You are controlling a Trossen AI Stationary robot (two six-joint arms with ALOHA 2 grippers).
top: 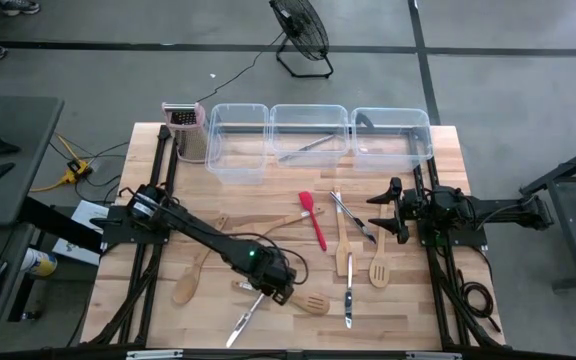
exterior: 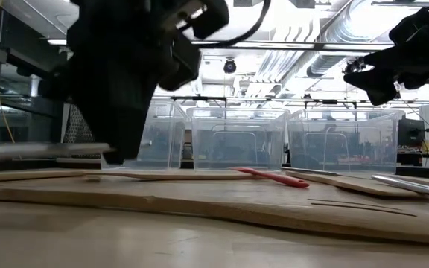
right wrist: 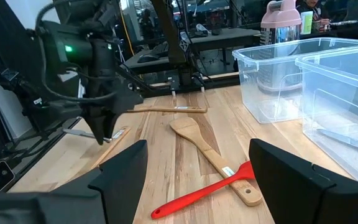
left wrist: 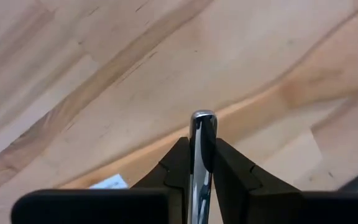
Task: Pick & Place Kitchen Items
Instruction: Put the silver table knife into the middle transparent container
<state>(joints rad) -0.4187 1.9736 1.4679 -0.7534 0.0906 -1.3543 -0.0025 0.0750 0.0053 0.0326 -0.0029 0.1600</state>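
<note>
Wooden table [top: 438,150], grey floor; left tool [top: 272,288] clamped on metal utensil [top: 244,322], right tool [top: 386,210] wide.

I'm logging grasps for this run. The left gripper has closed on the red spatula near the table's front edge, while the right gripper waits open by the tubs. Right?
Not quite. The left gripper is shut on a silvery metal utensil, as the left wrist view shows. The red spatula lies untouched mid-table in the high view. The right gripper does wait open by the tubs.

utensils [top: 318,222] before three tubs [top: 310,135]
</note>
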